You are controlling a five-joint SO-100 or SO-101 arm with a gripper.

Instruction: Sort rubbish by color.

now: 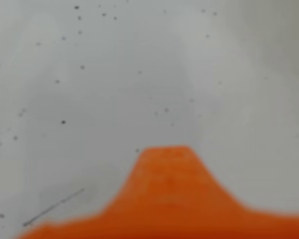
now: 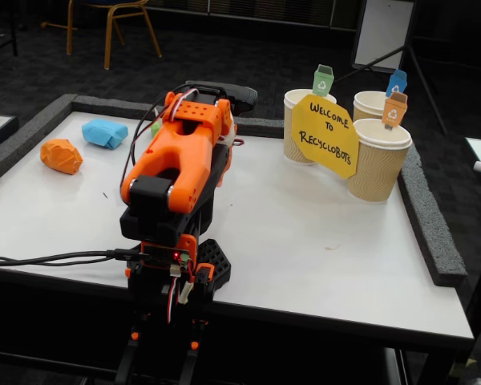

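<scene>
Demo or exhibition space, white tabletop (image 2: 305, 233) edged with grey foam strips, yellow "Welcome to RecycloBots" sign (image 2: 325, 135) on paper cups (image 2: 377, 164) with bin tags, dark carpeted floor, wooden chair (image 2: 112, 20), whiteboard stand (image 2: 382, 28) behind.

Orange plastic arm (image 2: 180, 156), black motors, black base, red-white-black cables (image 2: 176, 293)
</scene>
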